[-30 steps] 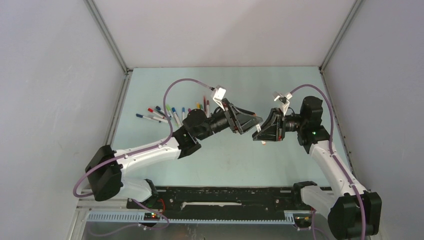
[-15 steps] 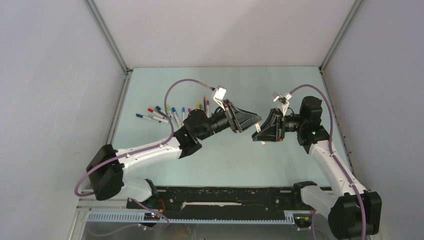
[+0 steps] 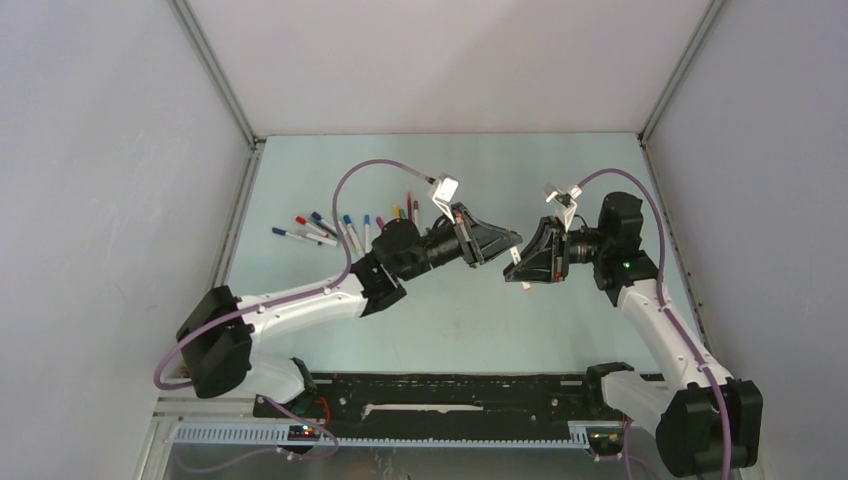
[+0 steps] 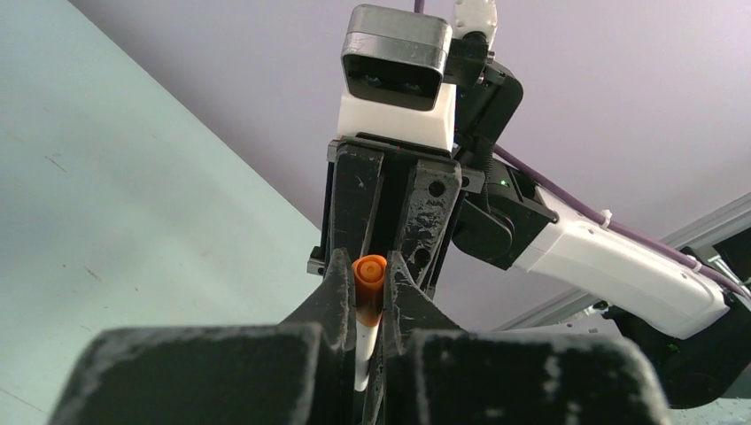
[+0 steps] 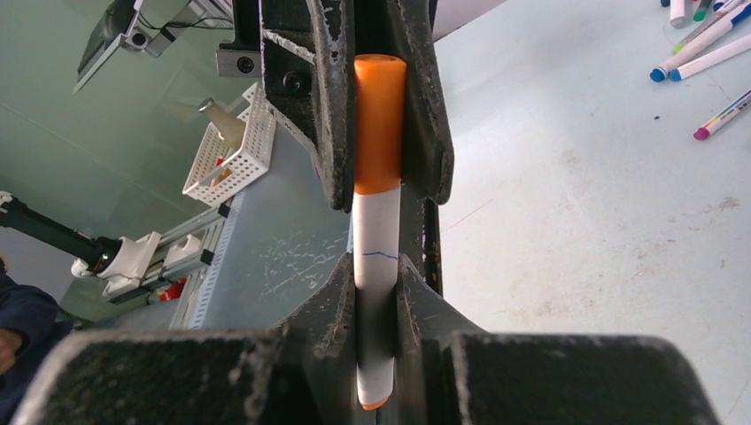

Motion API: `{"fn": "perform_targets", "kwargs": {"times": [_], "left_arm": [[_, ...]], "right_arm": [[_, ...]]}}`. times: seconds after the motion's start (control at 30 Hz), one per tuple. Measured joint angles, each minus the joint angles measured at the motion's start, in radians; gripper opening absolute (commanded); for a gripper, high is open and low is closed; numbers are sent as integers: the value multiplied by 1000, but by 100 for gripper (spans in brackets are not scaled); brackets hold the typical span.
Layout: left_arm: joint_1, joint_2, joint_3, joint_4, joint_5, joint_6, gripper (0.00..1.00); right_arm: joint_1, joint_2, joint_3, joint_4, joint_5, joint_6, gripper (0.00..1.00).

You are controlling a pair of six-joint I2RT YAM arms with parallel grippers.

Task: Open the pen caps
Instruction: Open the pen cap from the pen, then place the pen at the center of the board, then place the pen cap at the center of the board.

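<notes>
Orange pen cap (image 5: 379, 124): sitting fully seated on the upper end of the white barrel (image 5: 375, 230), hanging in the air above the worktop (image 3: 450, 320), between the two arms.
Left end effector (image 4: 369, 292): clamping on the orange pen cap, pressing on both sides of it.
Right end effector (image 5: 376, 288): clamping on the white barrel just below the cap, with the barrel's orange tail end showing beneath the clamp.
Step in hand: judging from the two grips, pulling the cap off the barrel; no gap showing at the seam, so not yet parted.
Pull direction: drawing the two end effectors apart along the barrel's own line; avoiding sideways drift, which is likely to cock and jam the cap.
Grip: holding both clamps firm; smooth round plastic is likely to slip under a loose hold.
Sticking cap: adding a slight twist while pulling.
Release: expecting a sudden give; limiting travel and retaining both parts.
Remaining pens (image 5: 708, 56): lying on the worktop close together, on the left side, coloured ends showing, awaiting the same handling.
</notes>
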Motion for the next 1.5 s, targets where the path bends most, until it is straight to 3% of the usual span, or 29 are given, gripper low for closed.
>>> {"fn": "perform_targets", "kwargs": {"times": [0.33,0.7,0.9,1.07,1.17,1.27,1.5], "left_arm": [[18,-51,-21,-69,-117,64,0],[97,-61,-58,-39,-114,44,0],[377,-200,-80,195,-382,22,0],[400,-264,-102,308,-391,9,0],[427,-268,-129,277,-334,9,0],[465,-290,-190,162,-236,11,0],[484,-357,-371,-88,-79,16,0]], "right_arm": [[51,65,12,19,65,-27,0],[104,144,41,91,180,-47,0],[109,169,-7,-16,88,-76,0],[114,196,-1,-76,89,-127,0],[98,216,60,-249,181,-259,0],[81,227,145,-366,375,-368,0],[68,310,206,-343,803,-403,4]]}}
